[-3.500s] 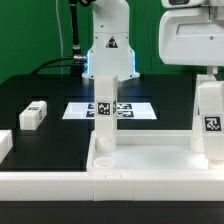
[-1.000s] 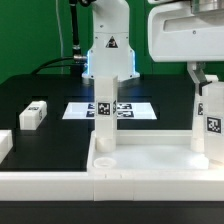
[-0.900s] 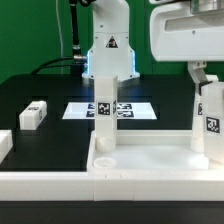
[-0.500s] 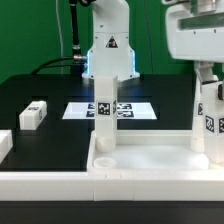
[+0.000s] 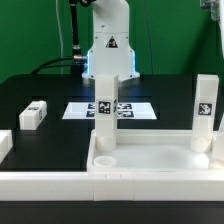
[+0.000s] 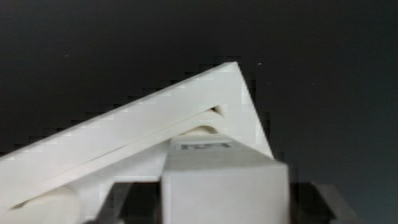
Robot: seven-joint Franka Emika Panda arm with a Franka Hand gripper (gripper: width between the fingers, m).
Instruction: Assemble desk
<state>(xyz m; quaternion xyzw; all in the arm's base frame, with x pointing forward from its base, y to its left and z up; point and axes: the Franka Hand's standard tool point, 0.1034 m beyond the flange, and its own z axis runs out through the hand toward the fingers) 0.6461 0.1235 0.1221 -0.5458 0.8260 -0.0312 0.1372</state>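
Alt text: a white desk kit partly built, seen from outside and from the arm's wrist. The tray-like top [image 5: 145, 157] lies rim-up in the foreground of the exterior view. It sits against a white rail [image 5: 45, 185] on its near side, probably so it cannot slide while parts are pushed in. Two legs stand upright at its far corners with their tags facing the camera: the left leg [image 5: 103, 118] at the exterior view's left and the right leg [image 5: 203, 115] at its right. In the wrist view the jaws are closed on the top end of a white block, touching it on both sides, with a corner of the top directly beneath. That block is most likely another leg, gripped from above to keep it plumb while it is seated or twisted into its socket. A loose leg [image 5: 33, 114] lies on its side well apart from the top, at the exterior view's left, apparently waiting its turn (the marker board [image 5: 140, 109] behind the left leg is rig equipment, not furniture). Half a second ago the jaws' bulky white housing hung over the right leg; it is now gone from the exterior view. That leg stands where it did, no longer partly hidden by the held block. The left leg, loose leg and top have not moved.
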